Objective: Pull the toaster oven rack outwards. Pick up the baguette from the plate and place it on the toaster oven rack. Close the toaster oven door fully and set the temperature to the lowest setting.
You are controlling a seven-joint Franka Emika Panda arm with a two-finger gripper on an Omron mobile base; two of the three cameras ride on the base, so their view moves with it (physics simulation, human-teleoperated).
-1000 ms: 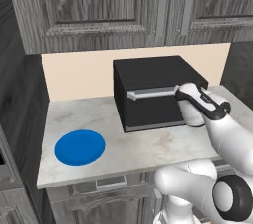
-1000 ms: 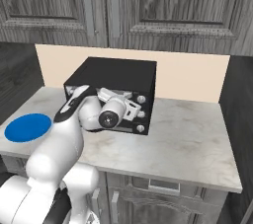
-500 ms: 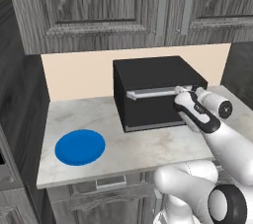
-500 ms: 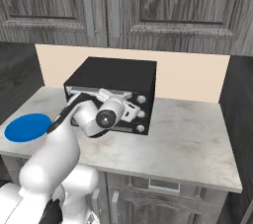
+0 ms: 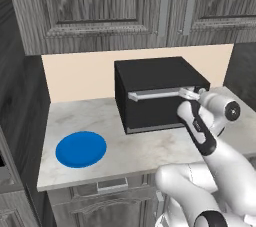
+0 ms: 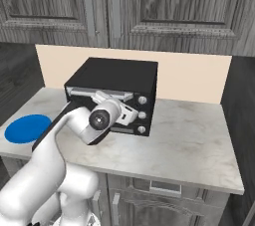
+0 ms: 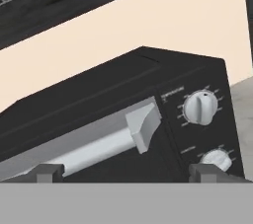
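Toaster oven (image 5: 155,96) sits at the back of the counter (image 5: 145,148), its door (image 5: 150,111) shut, silver bar handle (image 7: 94,144) along the door's top edge. In my hand view the handle runs from 8 o'clock to just below the centre, the knobs (image 7: 200,107) at 3 o'clock. My gripper (image 7: 126,171) is spread wide, holding nothing, fingertips (image 7: 47,171) just in front of the handle; contact I cannot tell. Blue plate (image 5: 81,149) lies well apart, at 8 o'clock from the oven in the left base view, nothing on it.
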